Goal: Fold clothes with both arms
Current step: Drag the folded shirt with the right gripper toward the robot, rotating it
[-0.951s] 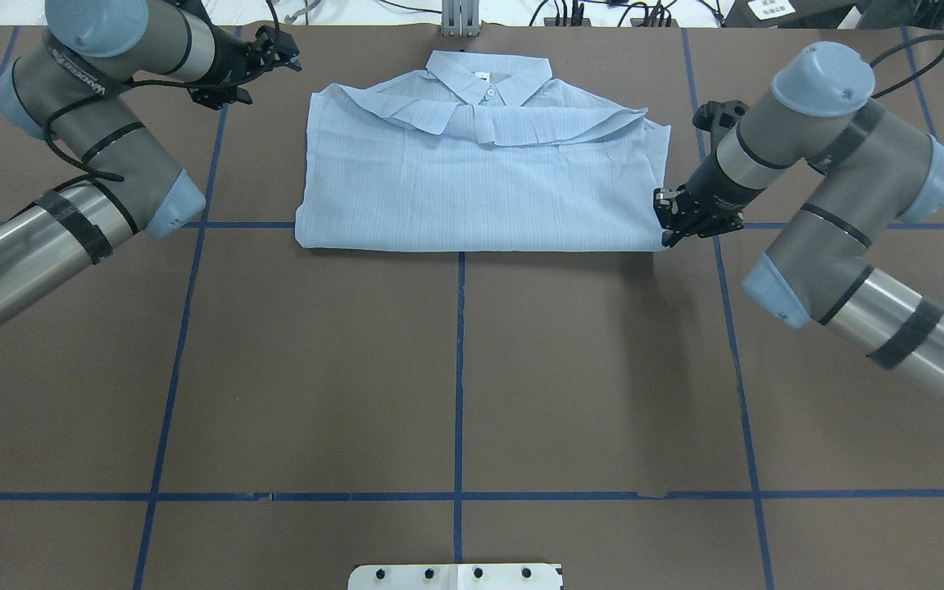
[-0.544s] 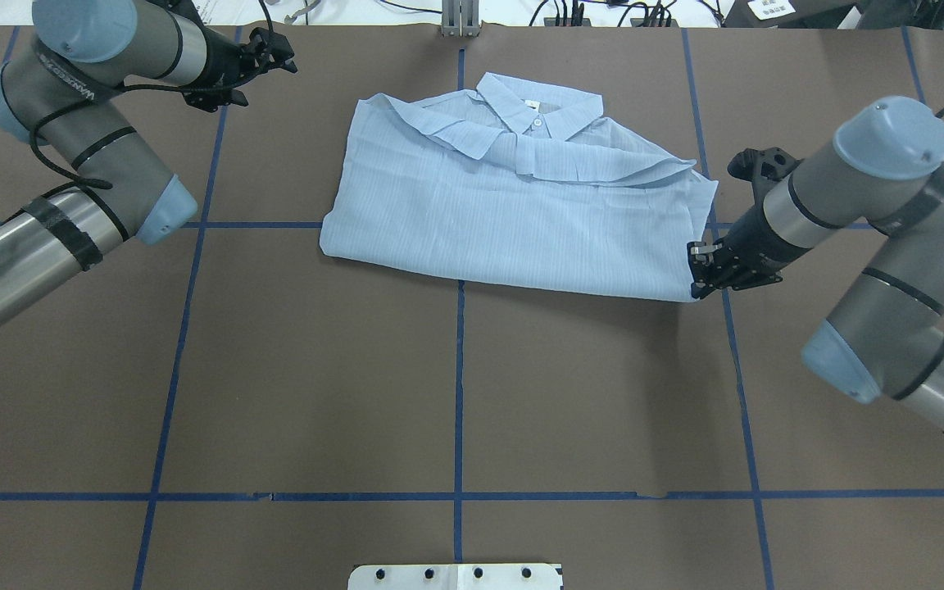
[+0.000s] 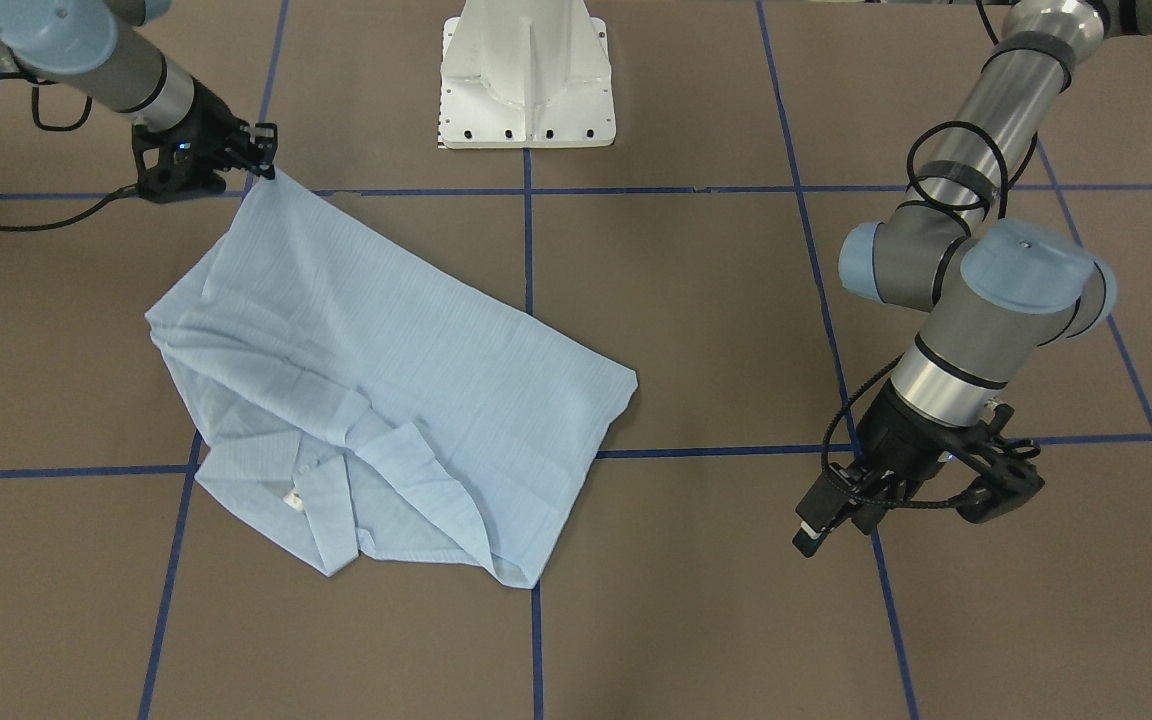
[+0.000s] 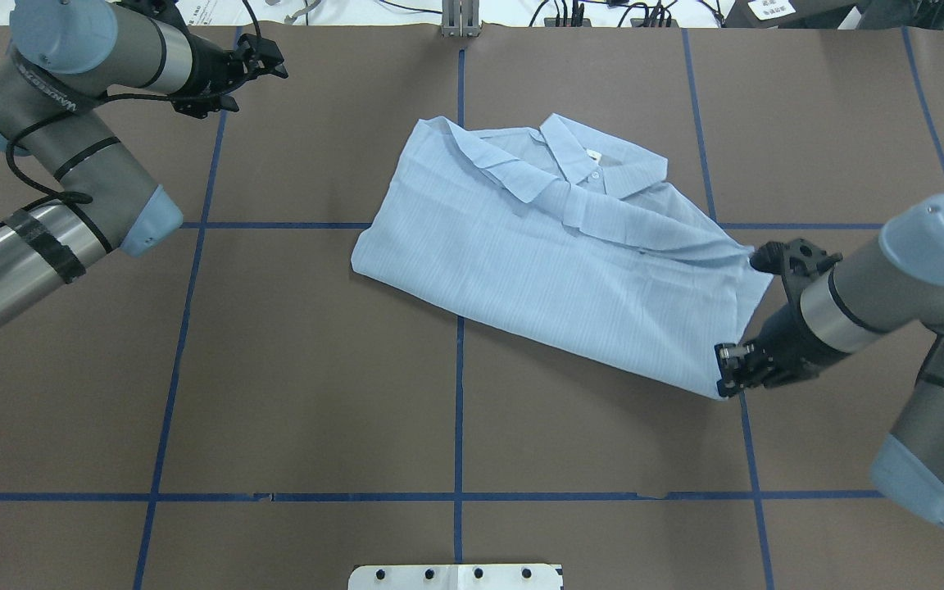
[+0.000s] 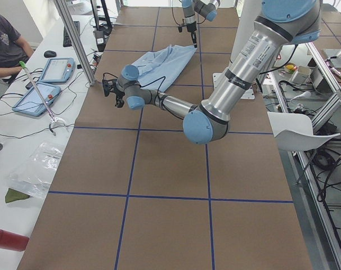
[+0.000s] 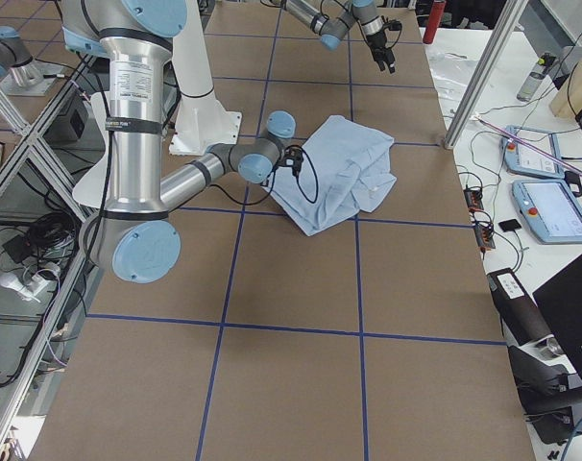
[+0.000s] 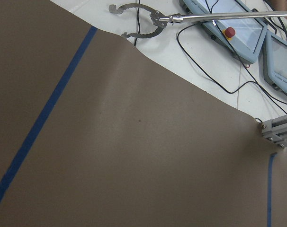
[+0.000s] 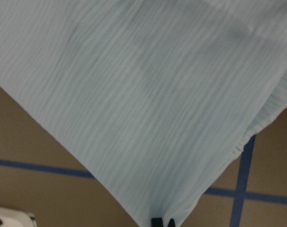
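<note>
The pale blue shirt [image 4: 554, 262] lies folded into a rectangle on the brown table, turned at an angle, collar [image 4: 595, 160] toward the far side. My right gripper [image 4: 728, 381] is shut on its near right corner, low over the table; the front-facing view shows the same pinch [image 3: 264, 165]. In the right wrist view the cloth [image 8: 134, 94] fills the frame above the closed fingertips [image 8: 157, 222]. My left gripper [image 4: 274, 61] hangs open and holds nothing at the far left, well away from the shirt; it also shows in the front-facing view [image 3: 811, 528].
The white pedestal base [image 3: 526, 80] stands at the robot's edge. Blue tape lines [image 4: 458, 410] grid the table. Past the far edge are an aluminium post [image 4: 460, 16], cables, tablets [image 7: 243, 28] and a metal grabber tool [image 7: 139, 19]. A person [image 5: 4, 45] sits there.
My right gripper has dragged the shirt's corner toward the robot and to the right, sliding the shirt and turning it askew. The left arm has drifted slightly back to the left.
</note>
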